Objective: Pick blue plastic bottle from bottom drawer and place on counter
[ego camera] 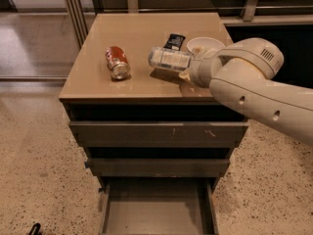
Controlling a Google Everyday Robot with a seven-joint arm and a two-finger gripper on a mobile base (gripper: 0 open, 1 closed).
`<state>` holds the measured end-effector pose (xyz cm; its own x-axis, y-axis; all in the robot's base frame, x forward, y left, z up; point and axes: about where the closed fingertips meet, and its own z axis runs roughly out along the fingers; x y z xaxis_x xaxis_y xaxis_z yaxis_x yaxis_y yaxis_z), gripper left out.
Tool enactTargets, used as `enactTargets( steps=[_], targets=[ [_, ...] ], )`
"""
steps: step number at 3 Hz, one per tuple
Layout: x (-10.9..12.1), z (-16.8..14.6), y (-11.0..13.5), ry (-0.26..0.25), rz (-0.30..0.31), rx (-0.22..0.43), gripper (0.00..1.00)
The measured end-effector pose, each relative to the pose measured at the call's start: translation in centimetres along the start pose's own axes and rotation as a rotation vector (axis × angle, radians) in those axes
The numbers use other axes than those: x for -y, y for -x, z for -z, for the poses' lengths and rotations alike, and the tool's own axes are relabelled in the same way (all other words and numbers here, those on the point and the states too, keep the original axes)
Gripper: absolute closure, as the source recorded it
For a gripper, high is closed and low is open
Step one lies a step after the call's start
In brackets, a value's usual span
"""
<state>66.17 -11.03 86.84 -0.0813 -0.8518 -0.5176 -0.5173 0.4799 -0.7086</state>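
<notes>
The blue plastic bottle [168, 58] lies on its side just above the counter [132, 31], right of centre, with its shadow under it. My gripper [190, 68] is at the bottle's right end and is opening. The white arm reaches in from the right. The bottom drawer [156, 214] is pulled open below, and its grey floor is bare.
A red soda can [117, 62] lies on its side on the counter's left part. A small black packet [174, 41] and a white bowl [204, 45] sit behind the bottle. The two upper drawers [156, 133] are closed. Speckled floor surrounds the cabinet.
</notes>
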Motion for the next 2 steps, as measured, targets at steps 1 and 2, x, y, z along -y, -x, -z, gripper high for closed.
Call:
enactTargets(
  steps=[1,2],
  targets=[
    [0.0,0.01,0.01,0.0,0.0,0.0,0.0],
    [0.0,0.01,0.01,0.0,0.0,0.0,0.0]
  ],
)
